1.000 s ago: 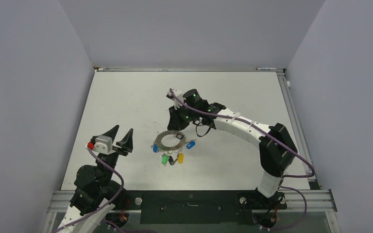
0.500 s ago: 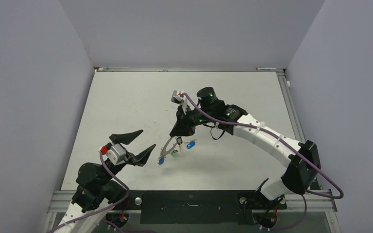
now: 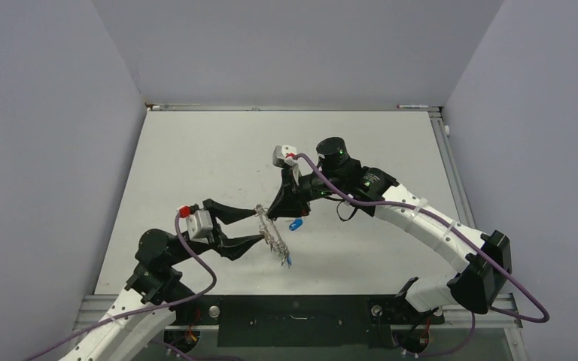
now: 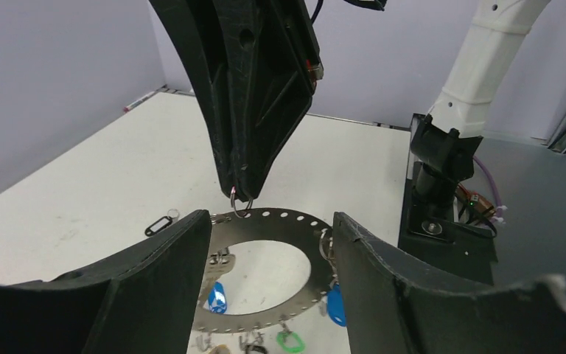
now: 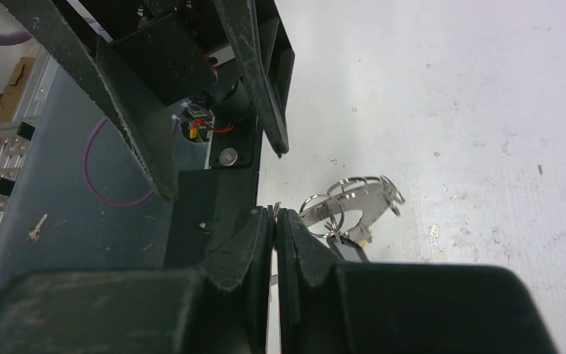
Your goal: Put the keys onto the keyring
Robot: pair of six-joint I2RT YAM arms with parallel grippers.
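Top external: the right gripper is pinched shut on the upper edge of the keyring. The ring hangs clear of the table, edge-on to this camera. Its long line slants toward the near edge, and keys dangle at the low end. The left gripper is spread open astride the ring's top. One blue-headed key lies loose on the table near the right gripper.

Left wrist: the ring faces the lens flat, its hole centred between the parted left fingers, and neither pad clearly touches it. I cannot tell whether the right fingers hold the rim itself or the small wire loop there. A black tag lies on the table to the left, with open surface beyond.

Right wrist: the fingers press together on thin metal, and the ring hangs just past their tips. Room between the two grippers looks tight, so any closing move probably needs care.
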